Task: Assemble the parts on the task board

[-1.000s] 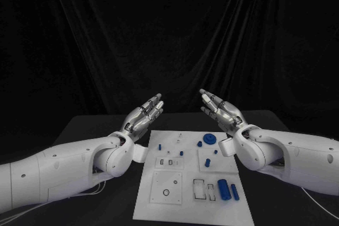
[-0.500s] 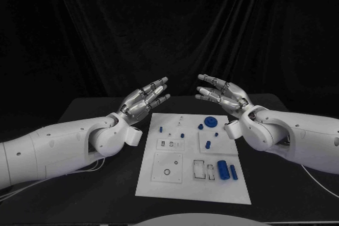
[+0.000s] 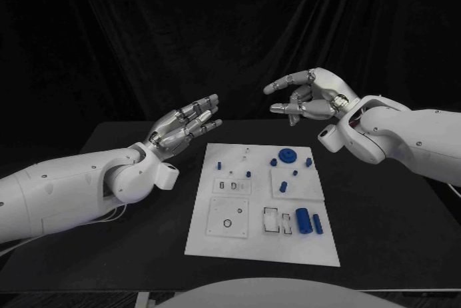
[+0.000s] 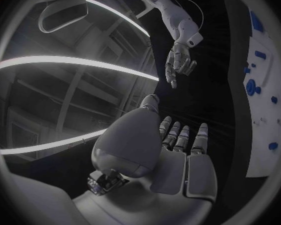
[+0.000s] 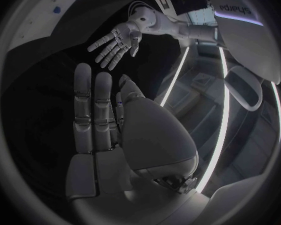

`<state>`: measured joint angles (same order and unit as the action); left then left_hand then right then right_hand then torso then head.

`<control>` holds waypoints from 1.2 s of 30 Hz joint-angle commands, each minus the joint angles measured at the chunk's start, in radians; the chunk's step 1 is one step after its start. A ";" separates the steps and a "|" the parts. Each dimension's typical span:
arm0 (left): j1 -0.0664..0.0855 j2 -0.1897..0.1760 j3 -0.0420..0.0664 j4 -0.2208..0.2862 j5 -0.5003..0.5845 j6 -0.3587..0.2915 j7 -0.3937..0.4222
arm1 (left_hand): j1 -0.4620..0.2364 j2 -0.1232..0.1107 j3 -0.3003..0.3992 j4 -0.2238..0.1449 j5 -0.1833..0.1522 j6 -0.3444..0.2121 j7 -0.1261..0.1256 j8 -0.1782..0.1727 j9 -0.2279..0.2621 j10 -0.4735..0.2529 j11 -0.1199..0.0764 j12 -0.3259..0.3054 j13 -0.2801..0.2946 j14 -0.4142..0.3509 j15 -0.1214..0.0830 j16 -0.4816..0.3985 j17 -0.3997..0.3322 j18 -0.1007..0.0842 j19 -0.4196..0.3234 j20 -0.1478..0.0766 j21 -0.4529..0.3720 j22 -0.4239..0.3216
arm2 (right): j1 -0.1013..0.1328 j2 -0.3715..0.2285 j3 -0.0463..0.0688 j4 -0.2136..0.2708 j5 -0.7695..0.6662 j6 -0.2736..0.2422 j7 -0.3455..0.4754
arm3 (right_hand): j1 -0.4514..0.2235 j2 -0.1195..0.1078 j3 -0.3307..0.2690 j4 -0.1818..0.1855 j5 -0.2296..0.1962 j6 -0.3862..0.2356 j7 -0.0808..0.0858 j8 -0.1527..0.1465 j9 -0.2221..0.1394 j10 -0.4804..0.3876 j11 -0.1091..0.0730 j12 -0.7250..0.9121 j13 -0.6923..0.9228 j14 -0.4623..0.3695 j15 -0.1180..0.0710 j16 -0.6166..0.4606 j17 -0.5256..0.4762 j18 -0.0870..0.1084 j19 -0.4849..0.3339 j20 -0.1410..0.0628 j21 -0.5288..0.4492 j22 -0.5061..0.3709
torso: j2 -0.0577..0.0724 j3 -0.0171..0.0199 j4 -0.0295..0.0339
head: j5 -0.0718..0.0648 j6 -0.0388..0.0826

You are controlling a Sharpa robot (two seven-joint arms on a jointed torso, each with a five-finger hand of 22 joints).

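**Inspector:** Both robot hands are hovering empty. Left robot hand [image 3: 185, 125] is holding its fingers spread; right robot hand [image 3: 309, 95] has lifted higher and is curling its fingers on nothing.

**Clerk:** And the parts?

**Inspector:** Blue parts [image 3: 304, 221] are lying untouched on the task board [image 3: 264, 251], below and between the hands, on the surface [image 3: 125, 208]. Assembly, I judge, is not yet starting.

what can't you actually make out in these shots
- White task board, head view: whether the small blue parts stand in holes or lie loose; too small.
- The board, left wrist view: cut off by the circle's rim.
- Right silver hand, head view: its palm side faces away from the camera; the right wrist view shows nothing held.
- Left silver hand: open, clear.
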<state>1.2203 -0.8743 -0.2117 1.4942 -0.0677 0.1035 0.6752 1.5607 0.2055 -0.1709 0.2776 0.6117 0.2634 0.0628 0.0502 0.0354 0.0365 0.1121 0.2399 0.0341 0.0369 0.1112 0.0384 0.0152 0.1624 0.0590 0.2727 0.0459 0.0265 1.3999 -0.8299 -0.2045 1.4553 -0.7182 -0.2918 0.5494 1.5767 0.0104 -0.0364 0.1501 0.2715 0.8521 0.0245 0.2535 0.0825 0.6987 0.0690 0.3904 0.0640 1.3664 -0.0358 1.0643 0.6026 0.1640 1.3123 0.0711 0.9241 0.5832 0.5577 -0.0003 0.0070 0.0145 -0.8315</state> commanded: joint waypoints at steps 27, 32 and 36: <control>0.107 -0.049 0.001 0.073 -0.050 -0.031 0.159 | 0.057 -0.021 0.055 -0.015 0.058 0.140 0.078 0.041 0.016 0.028 0.027 0.096 0.009 0.041 0.033 0.071 0.014 0.015 0.032 0.018 0.023 0.006 | 0.062 -0.045 -0.001 0.065 -1.079 0.094 -0.527 | -0.119 -0.188 0.200 0.084 0.138 0.028 -0.053 -0.159 0.051 0.253 -0.013 -0.264 0.048 0.098 -0.019 0.224 0.344 -0.046 0.038 -0.021 0.314 0.396 | 0.152 -0.0185 0.0577 | -0.078 0.098; 0.107 -0.037 0.001 0.060 -0.050 -0.012 0.139 | 0.059 -0.021 0.060 -0.015 0.059 0.157 0.085 0.046 0.018 0.030 0.033 0.100 0.009 0.046 0.039 0.079 0.015 0.014 0.034 0.019 0.023 0.006 | 0.049 -0.028 -0.001 0.032 -1.082 0.114 -0.518 | -0.162 -0.199 0.168 0.114 -0.119 -0.018 -0.041 -0.178 0.073 0.216 -0.010 -0.230 0.091 0.085 -0.014 0.229 0.355 -0.040 0.016 -0.016 0.293 0.374 | 0.160 -0.0199 0.0608 | -0.080 0.104; 0.107 -0.028 0.001 0.048 -0.050 0.004 0.131 | 0.064 -0.022 0.074 -0.017 0.062 0.187 0.094 0.054 0.020 0.038 0.044 0.116 0.011 0.063 0.055 0.102 0.018 0.010 0.046 0.022 0.031 0.009 | 0.030 -0.018 -0.001 0.011 -1.083 0.119 -0.500 | -0.144 -0.203 0.168 0.121 -0.072 -0.070 -0.034 -0.186 0.082 0.170 -0.003 -0.215 0.114 0.074 -0.009 0.221 0.343 -0.034 -0.003 -0.011 0.267 0.343 | 0.164 -0.0197 0.0631 | -0.081 0.100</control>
<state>1.3245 -0.9060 -0.2121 1.5446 -0.1184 0.0777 0.6771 1.6121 0.1833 -0.1010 0.2608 0.6707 0.4428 0.1544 0.1009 0.0547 0.0748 0.1502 0.3523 0.0434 0.0921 0.1665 0.1355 0.0329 0.1622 0.0975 0.2949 0.0717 0.0338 1.4363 -0.8496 -0.2056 1.4725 -1.7736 -0.2037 0.0575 1.4224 -0.1910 0.1313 0.2663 0.1906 0.7892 -0.0100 0.0712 0.1628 0.8771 0.0645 0.1708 0.1744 1.4442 -0.0448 1.2902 0.9491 0.1321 1.3143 0.0593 1.1961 0.9316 0.7145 -0.0195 0.0666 -0.0660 -0.7308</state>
